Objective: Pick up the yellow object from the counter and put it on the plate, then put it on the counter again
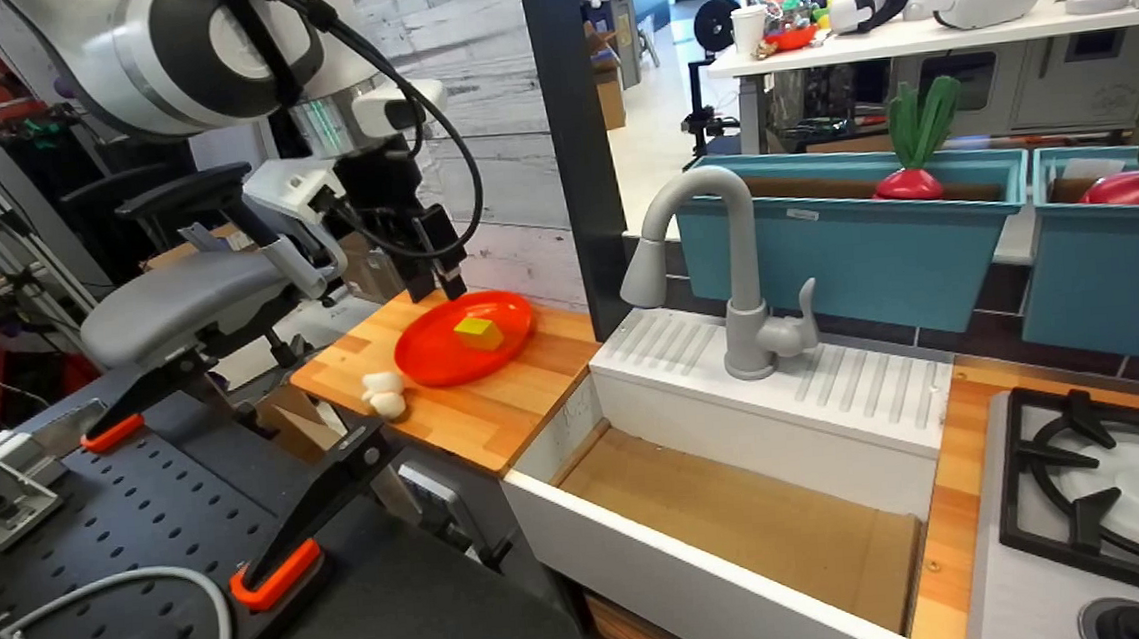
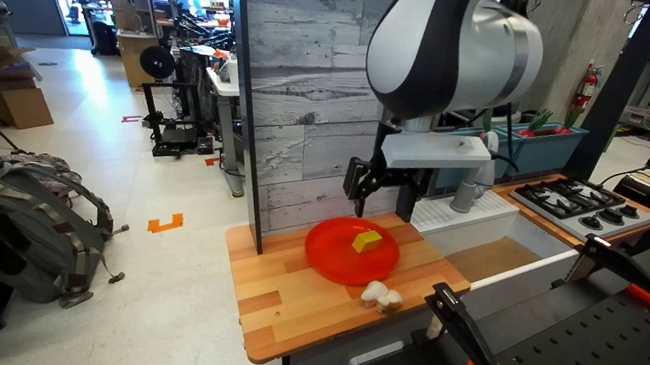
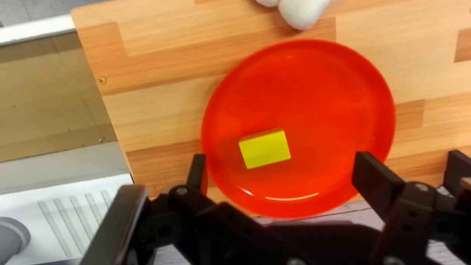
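Spread wide (and empty), the end effector (image 2: pixel 382 215) hangs clear of the yellow block (image 3: pixel 265 149) on the plate (image 3: pixel 323 103).

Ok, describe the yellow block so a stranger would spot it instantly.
Beside the white sink is a wooden counter. A round red-orange plate rests there with the yellow block on it. Unlike the rounded white pieces nearby, it's flat-sided.

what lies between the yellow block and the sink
In the wrist view, part of the red plate, then a strip of the wooden counter.
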